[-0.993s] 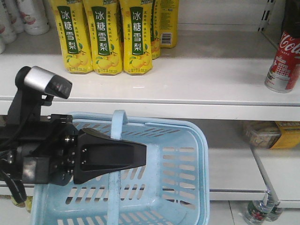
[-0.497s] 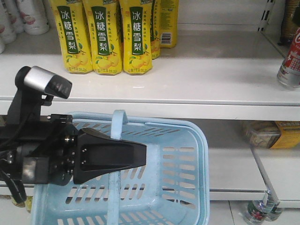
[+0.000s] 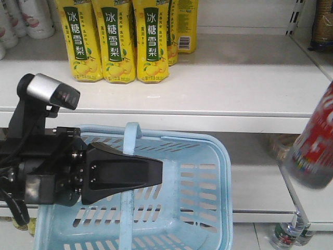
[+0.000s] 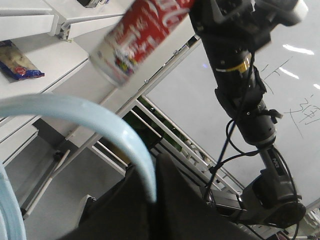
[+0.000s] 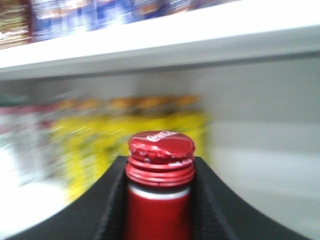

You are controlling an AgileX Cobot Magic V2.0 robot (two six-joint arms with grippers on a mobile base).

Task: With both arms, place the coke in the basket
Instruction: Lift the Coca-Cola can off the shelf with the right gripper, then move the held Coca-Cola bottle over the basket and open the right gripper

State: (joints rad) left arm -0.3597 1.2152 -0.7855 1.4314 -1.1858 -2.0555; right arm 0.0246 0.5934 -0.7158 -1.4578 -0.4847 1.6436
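Observation:
The light blue basket [image 3: 208, 177] hangs in front of the shelves. My left gripper [image 3: 158, 174] is shut on its band handle [image 3: 130, 138]; in the left wrist view the handle [image 4: 100, 112] runs into the closed black jaws of the left gripper [image 4: 156, 200]. The coke [image 3: 315, 151], red with white script, is blurred and tilted in the air at the right edge, to the right of the basket and clear of it. My right gripper [image 5: 161, 167] is shut on its neck, just under the red cap [image 5: 161, 145]. The left wrist view shows the coke [image 4: 142, 30] held by the right arm [image 4: 240, 70].
Yellow pear-drink bottles [image 3: 112, 41] stand on the white upper shelf [image 3: 218, 88], with white bottles [image 3: 31, 18] at the far left. A lower shelf [image 3: 260, 182] lies behind the basket. Small bottles [image 3: 289, 234] stand on the floor at the lower right.
The coke has left the upper shelf at the right, swung out of frame, and now comes down lower and nearer, tilted. The left arm and the basket have not moved.

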